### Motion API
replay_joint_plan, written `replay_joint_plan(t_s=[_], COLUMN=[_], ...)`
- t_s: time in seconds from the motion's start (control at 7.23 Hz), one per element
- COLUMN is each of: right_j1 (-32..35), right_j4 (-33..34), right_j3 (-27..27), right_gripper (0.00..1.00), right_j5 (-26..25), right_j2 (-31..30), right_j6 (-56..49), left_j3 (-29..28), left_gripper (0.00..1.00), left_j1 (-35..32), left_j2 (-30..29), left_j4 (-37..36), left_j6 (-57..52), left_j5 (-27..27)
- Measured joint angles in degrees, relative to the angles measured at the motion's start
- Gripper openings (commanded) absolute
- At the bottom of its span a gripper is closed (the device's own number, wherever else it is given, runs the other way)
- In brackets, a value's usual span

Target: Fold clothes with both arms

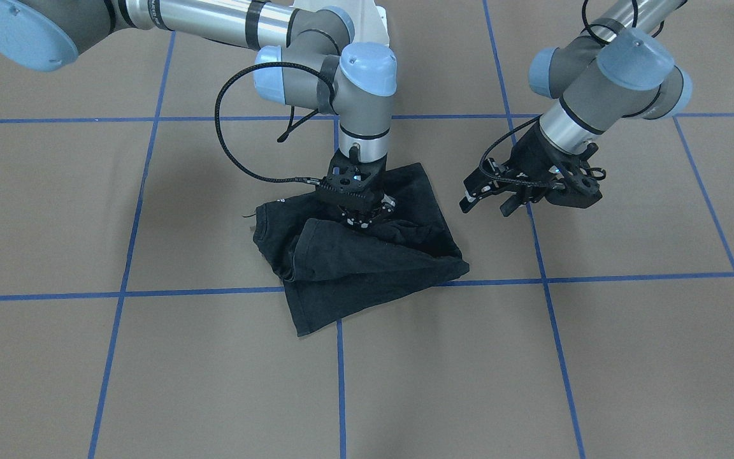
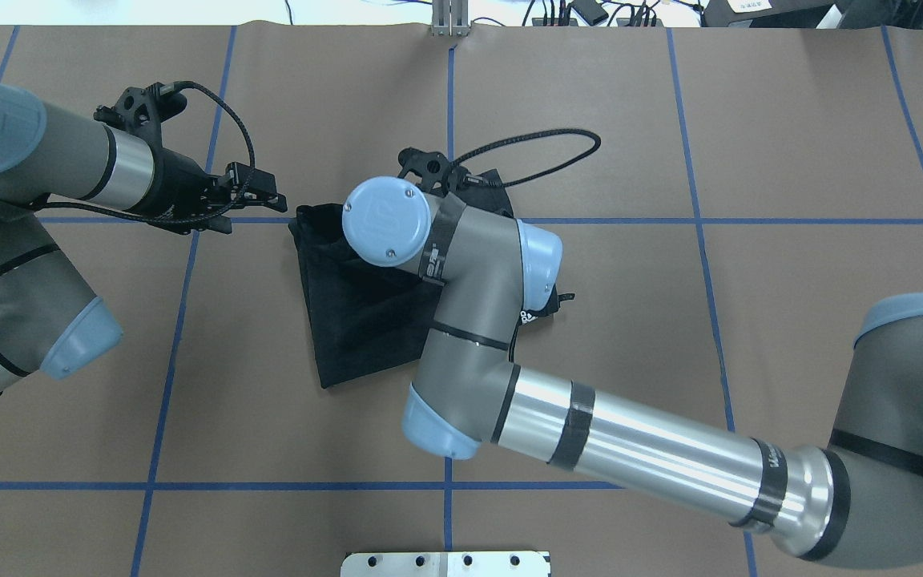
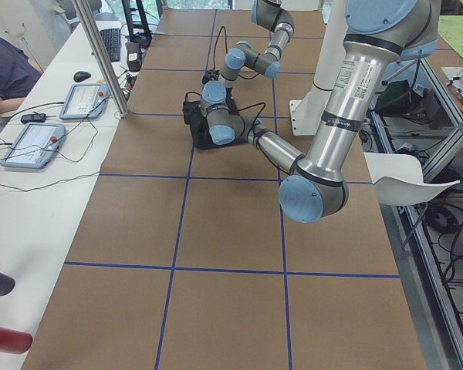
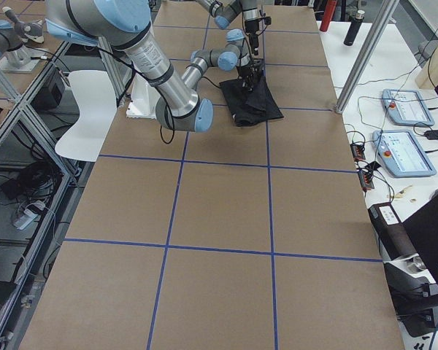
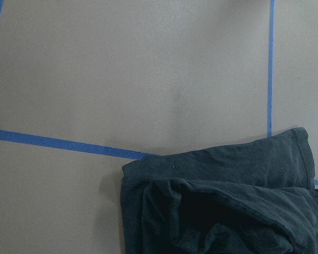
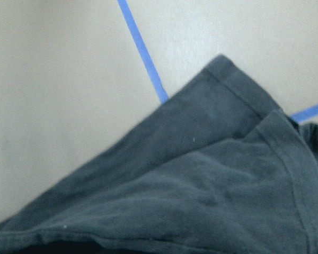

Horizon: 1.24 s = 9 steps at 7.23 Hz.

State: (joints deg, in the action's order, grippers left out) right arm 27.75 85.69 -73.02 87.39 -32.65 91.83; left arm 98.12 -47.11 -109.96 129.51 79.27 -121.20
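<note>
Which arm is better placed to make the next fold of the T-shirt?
Right. The right gripper is low over the T-shirt, seemingly gripping a fold; the left gripper hangs open beside it.

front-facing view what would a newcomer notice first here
The black T-shirt stands out first, a dark half-folded heap in the middle of the brown table. The right gripper is moving low over its middle, while the left gripper hangs open just off the shirt's edge, touching nothing.
</note>
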Motion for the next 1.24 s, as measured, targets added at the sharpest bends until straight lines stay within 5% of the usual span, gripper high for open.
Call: replay_joint_plan(t_s=[0.41, 0.83, 0.97, 1.11, 1.24], right_j1=[7.08, 10.08, 9.6, 8.66, 7.75], right_j4=[-7.3, -9.4, -8.23, -6.44, -4.01], right_j3=[12.74, 16.01, 15.18, 13.96, 12.22], right_gripper=[0.0, 0.0, 0.07, 0.36, 0.54], right_j5=[0.15, 3.86, 6.21, 7.4, 7.96], right_j2=[4.77, 7.64, 7.88, 7.96, 8.01], right_j6=[-5.02, -8.38, -8.75, -9.31, -10.08], left_j3=[0.91, 1.74, 1.78, 1.8, 1.81], left_gripper=[1.0, 1.0, 1.0, 1.0, 1.0], left_j1=[0.0, -0.17, -0.21, -0.24, -0.29], left_j2=[0.46, 1.1, 1.13, 1.15, 1.15], left_j4=[-0.2, -0.3, -0.31, -0.31, -0.32], left_j6=[0.07, 0.15, 0.13, 0.11, 0.1], left_j5=[-0.17, -1.43, -1.53, -1.56, -1.58])
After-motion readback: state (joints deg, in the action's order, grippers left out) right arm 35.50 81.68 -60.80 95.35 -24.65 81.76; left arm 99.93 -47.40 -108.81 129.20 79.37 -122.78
